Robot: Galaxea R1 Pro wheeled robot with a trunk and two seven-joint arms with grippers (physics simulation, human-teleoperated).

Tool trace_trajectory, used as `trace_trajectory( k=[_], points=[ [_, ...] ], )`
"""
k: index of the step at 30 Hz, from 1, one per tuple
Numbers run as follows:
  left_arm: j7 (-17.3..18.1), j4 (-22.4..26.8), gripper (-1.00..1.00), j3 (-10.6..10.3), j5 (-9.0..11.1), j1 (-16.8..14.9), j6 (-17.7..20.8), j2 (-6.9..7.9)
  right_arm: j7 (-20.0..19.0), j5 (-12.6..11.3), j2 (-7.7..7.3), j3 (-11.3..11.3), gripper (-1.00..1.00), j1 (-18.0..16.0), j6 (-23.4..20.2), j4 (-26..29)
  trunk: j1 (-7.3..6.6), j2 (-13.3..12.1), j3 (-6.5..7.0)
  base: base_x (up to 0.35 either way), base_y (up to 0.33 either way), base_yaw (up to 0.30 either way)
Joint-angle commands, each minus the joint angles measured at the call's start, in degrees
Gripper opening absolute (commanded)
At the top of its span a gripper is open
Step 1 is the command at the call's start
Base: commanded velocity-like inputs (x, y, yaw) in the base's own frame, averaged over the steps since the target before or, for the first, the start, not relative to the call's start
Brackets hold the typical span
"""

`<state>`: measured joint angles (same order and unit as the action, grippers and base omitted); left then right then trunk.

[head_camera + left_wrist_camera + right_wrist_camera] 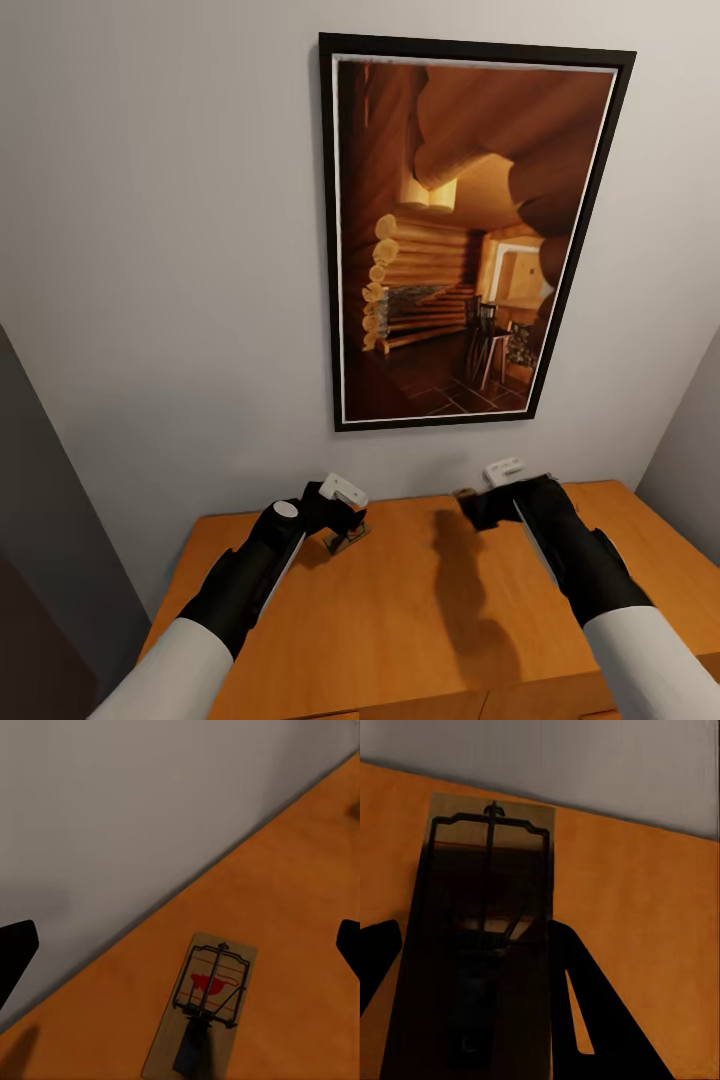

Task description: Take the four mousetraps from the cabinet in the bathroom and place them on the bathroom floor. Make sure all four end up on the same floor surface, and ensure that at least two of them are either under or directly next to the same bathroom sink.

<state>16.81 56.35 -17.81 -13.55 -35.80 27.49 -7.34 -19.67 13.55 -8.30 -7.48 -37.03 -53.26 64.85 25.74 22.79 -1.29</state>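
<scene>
One mousetrap (206,1009), a tan board with black wire and a red spot, lies flat on the cabinet (400,610) top near the wall. My left gripper (187,934) hovers over it, open, its fingers (15,952) far apart. In the head view that mousetrap (347,541) shows just under the left gripper (340,522). My right gripper (476,937) is shut on a second mousetrap (484,907), with one finger against each long edge. That trap is in deep shadow, close to the back wall. The right gripper (472,503) sits at the cabinet's back right. The bathroom floor is out of view.
A grey wall rises directly behind the cabinet, with a large framed picture (470,240) of a log interior hanging above it. Darker wall panels close in at both sides. The front half of the cabinet top (420,650) is bare wood.
</scene>
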Motion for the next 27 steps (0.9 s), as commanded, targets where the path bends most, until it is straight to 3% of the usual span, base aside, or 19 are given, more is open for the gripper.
trace_trajectory(
  k=[1, 14, 27],
  points=[
    [0.42, 0.08, 1.00, 0.04, -0.61, -0.05, 0.19, -0.06, -0.46, 0.59, -0.05, 0.26, -1.00, -0.06, -0.92, 0.70, 0.04, 0.13, -0.14, 0.000, 0.000, 0.000],
    [0.42, 0.09, 1.00, 0.05, -0.70, -0.06, 0.28, 0.00, -0.61, 0.36, 0.49, 0.76, -1.00, -0.06, -2.03, 1.86, 0.04, 0.13, -0.14, 0.000, 0.000, 0.000],
    [0.84, 0.09, 1.00, -0.21, -0.55, -0.06, 1.04, -0.64, -0.55, 0.34, 0.66, -0.32, -1.00, -0.06, -2.03, 1.83, 0.04, 0.13, -0.14, 0.000, 0.000, 0.000]
  ],
)
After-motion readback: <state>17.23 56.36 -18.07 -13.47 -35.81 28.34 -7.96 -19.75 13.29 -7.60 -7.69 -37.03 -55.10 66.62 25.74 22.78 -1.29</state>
